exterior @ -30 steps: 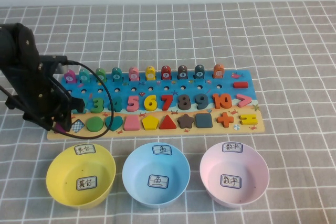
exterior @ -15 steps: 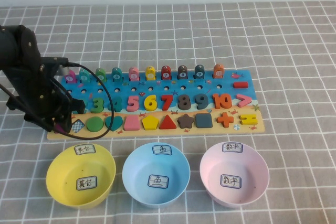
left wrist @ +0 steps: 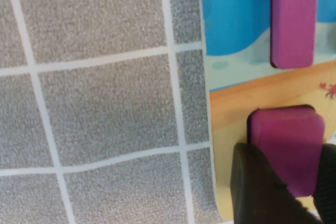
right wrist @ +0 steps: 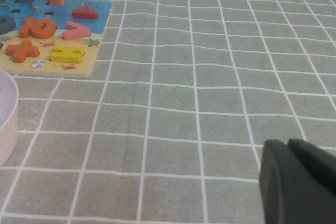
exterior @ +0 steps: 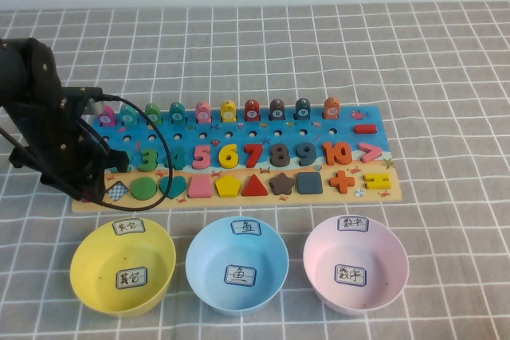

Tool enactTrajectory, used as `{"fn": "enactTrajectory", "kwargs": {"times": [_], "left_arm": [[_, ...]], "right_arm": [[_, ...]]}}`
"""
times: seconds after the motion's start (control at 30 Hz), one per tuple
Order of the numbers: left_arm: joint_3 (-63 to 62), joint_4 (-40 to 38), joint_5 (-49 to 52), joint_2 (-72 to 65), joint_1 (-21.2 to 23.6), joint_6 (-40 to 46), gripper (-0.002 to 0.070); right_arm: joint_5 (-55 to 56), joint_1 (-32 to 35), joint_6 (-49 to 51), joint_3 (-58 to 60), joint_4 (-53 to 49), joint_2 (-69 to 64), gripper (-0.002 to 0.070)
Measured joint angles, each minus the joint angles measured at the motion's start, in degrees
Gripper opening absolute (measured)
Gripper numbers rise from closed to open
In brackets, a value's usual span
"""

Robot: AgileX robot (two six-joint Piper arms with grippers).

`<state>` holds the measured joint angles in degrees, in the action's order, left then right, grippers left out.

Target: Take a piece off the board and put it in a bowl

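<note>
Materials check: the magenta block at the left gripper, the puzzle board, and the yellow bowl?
magenta block: looks like painted wood, matte, rounded corners; the left gripper is closing around it at the board's left end.
puzzle board: likely wood with a printed blue and tan face; pale edge shows.
yellow bowl: probably plastic, smooth with a slight sheen, white paper-like labels.
right gripper: parked over the cloth.

A grey cloth with a white grid (exterior: 446,77) is being seen spread across the whole table. A light blue bowl (exterior: 237,263) and a pale pink bowl (exterior: 355,263) are being shown side by side near the 6 o'clock edge, the pink one at 3 o'clock of the blue one and apart from it. Each is being shown upright with two white labels bearing Chinese characters, one on the far rim and one inside.
</note>
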<state>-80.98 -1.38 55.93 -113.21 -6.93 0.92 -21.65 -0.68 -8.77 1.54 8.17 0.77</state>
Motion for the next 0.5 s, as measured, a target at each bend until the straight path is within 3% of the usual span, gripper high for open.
{"fn": "enactTrajectory", "kwargs": {"times": [0.5], "left_arm": [[0.00,-0.03,0.31,0.00,0.00,-0.13,0.0190]], "right_arm": [[0.00,0.00,0.00,0.00,0.00,0.00,-0.0018]]}}
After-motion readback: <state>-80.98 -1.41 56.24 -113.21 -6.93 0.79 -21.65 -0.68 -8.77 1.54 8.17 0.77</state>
